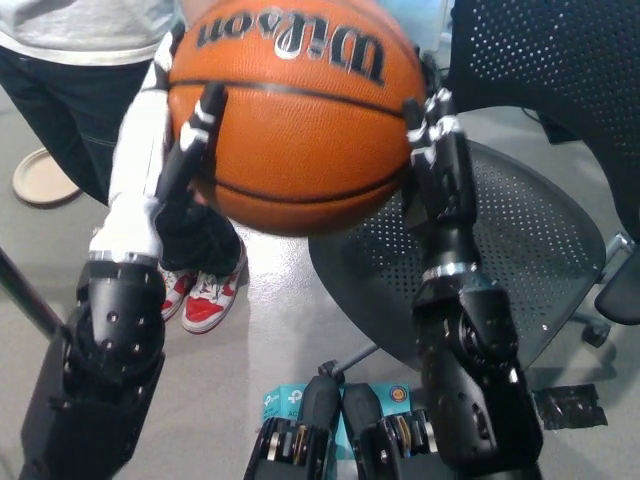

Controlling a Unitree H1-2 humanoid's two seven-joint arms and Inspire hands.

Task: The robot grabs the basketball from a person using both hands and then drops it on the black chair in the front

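Note:
An orange Wilson basketball fills the upper middle of the head view, held up between my two hands. My white left hand presses its left side with fingers spread on the ball. My black right hand presses its right side. The ball hangs above the left edge of the black mesh chair, whose seat lies to the right and whose backrest rises at the upper right. A person in a grey shirt and dark trousers stands behind the ball at the upper left; their hand is hidden.
The person's red and white shoes stand on the grey floor under the ball. A tan round dish lies at the far left. A teal box lies on the floor near my body, and a small black object sits at the lower right.

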